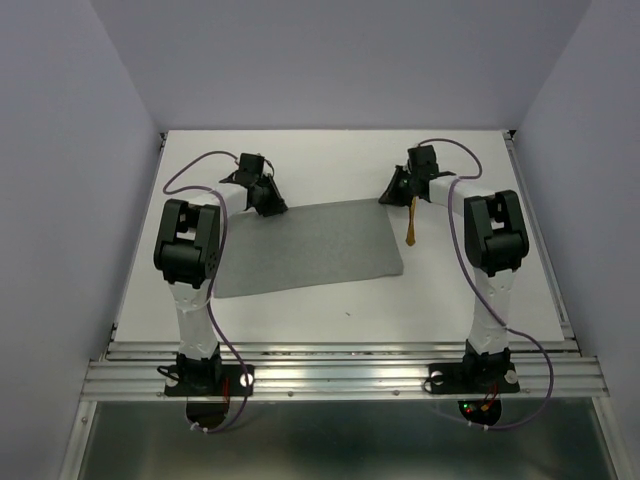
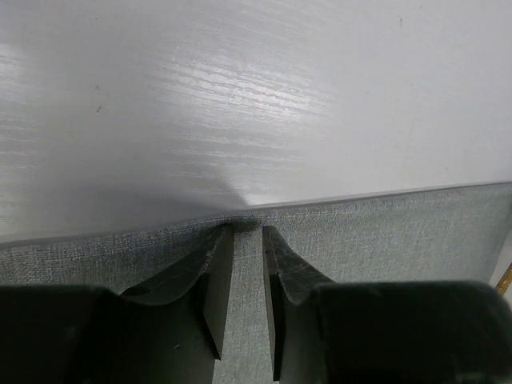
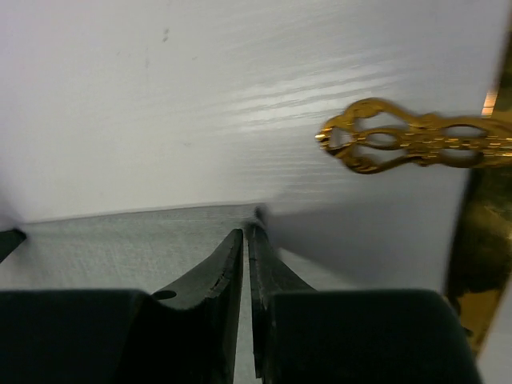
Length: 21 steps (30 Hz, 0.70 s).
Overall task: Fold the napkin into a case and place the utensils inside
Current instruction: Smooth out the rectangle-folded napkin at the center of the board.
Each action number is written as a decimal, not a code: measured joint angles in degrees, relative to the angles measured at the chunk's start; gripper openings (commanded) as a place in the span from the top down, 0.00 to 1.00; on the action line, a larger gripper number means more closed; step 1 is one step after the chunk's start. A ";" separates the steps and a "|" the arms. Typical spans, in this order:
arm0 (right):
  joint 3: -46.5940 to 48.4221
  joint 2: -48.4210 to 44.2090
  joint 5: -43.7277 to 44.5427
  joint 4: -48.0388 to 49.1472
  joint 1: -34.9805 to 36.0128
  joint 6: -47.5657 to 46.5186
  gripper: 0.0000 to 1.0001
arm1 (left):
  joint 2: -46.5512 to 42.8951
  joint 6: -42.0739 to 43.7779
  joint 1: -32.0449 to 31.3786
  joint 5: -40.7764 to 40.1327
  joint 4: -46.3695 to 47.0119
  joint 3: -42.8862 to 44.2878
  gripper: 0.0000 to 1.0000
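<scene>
Left tool [image 2: 248, 232] fills the foreground of its wrist view, fingers a narrow gap apart, opening at the far edge of the napkin [image 1: 305, 250], in from the cloth's 11 o'clock corner. Right tool [image 3: 250, 230] has its fingers almost together, clamped on the 1 o'clock corner. Otherwise the grey napkin lies flat and unfolded mid-counter [image 1: 480, 290]. Golden utensils [image 1: 412, 225] rest on the counter just beside that 1 o'clock corner, toward 3 o'clock, an ornate handle [image 3: 408, 142] showing
</scene>
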 measured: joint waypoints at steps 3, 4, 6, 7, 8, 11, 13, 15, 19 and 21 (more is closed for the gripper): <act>-0.87 -0.42 0.04 0.33 -2.29 -0.26 0.87 | 0.00 0.72 -0.04 0.00 -0.42 0.35 0.64; -0.94 -0.42 0.11 0.52 -2.54 -0.37 0.87 | 0.00 0.98 -0.04 -0.22 -0.68 0.50 0.64; -1.09 -0.42 0.31 0.90 -2.51 -0.46 0.87 | 0.00 1.57 0.00 -1.09 -1.97 1.07 0.64; -1.25 -0.42 0.39 1.25 -2.47 -0.46 0.87 | -0.02 1.75 0.04 -1.40 -2.23 1.16 0.64; -1.51 -0.42 0.42 1.73 -2.38 -0.46 0.87 | -0.11 2.03 0.13 -1.70 -2.54 1.18 0.64; -1.97 -0.42 0.42 2.27 -2.36 -0.44 0.87 | -0.52 2.73 0.63 -2.67 -3.65 1.18 0.63; -2.45 -0.55 0.42 2.86 -2.36 -0.39 0.87 | -0.87 3.26 1.27 -3.23 -4.72 1.16 0.63; -3.17 -0.94 0.70 3.50 -2.36 -0.28 0.87 | -1.25 3.80 2.10 -4.00 -5.68 1.14 0.61; -7.43 -4.37 1.53 4.04 -2.32 -0.28 0.86 | -2.34 5.03 3.23 -5.38 -7.41 1.03 0.59; -9.05 -6.71 1.75 3.98 -1.97 -0.28 0.85 | -3.06 5.49 3.56 -5.73 -7.87 1.03 0.57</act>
